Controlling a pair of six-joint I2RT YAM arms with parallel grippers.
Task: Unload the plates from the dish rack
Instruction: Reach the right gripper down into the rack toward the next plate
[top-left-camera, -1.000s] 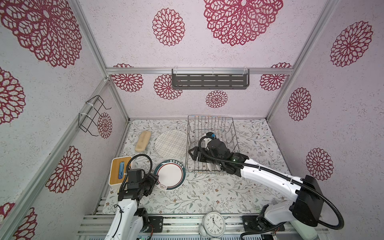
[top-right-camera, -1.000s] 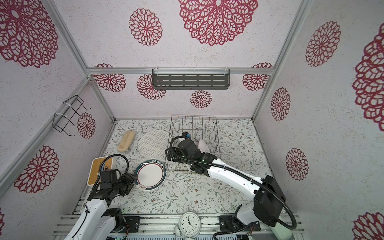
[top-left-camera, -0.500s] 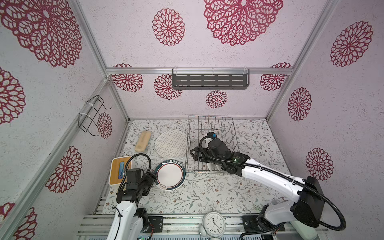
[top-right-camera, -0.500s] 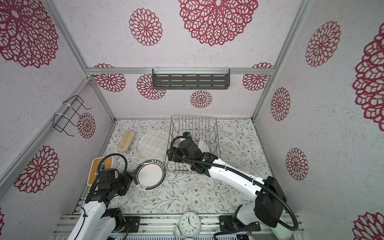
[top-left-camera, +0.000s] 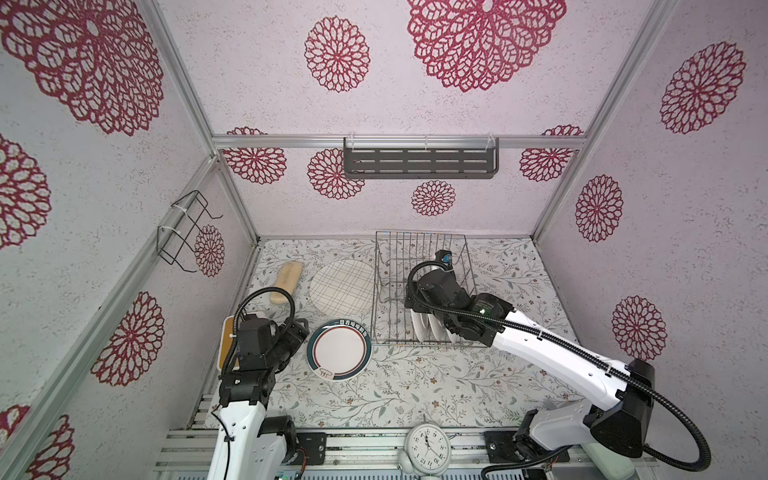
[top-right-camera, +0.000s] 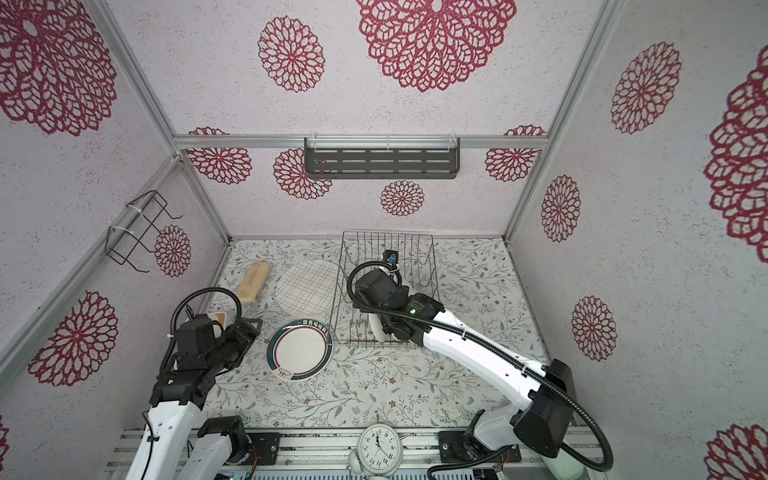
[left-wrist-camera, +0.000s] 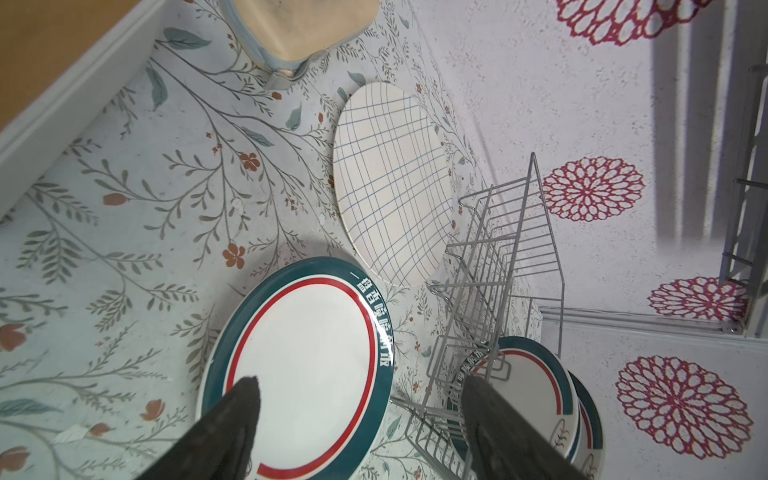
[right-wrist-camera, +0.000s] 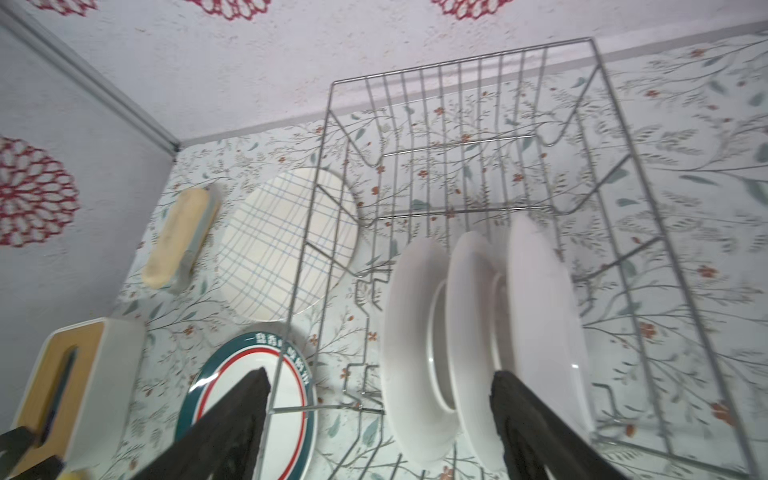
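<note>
Three plates (right-wrist-camera: 469, 332) upright in dish rack (top-left-camera: 420, 249); teal-rimmed plate (top-left-camera: 338, 351), grid plate (top-left-camera: 343, 286) flat left of it. Jaws wide apart, holding nothing: left gripper (left-wrist-camera: 359, 380), right gripper (right-wrist-camera: 379, 375).

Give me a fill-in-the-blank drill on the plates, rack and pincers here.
1. The rack holds ____ plates upright.
2. ____ plates lie flat outside it: the grid plate and the teal-rimmed plate.
3. The left pincer and the right pincer are both ____.
Missing words: three; two; open.
</note>
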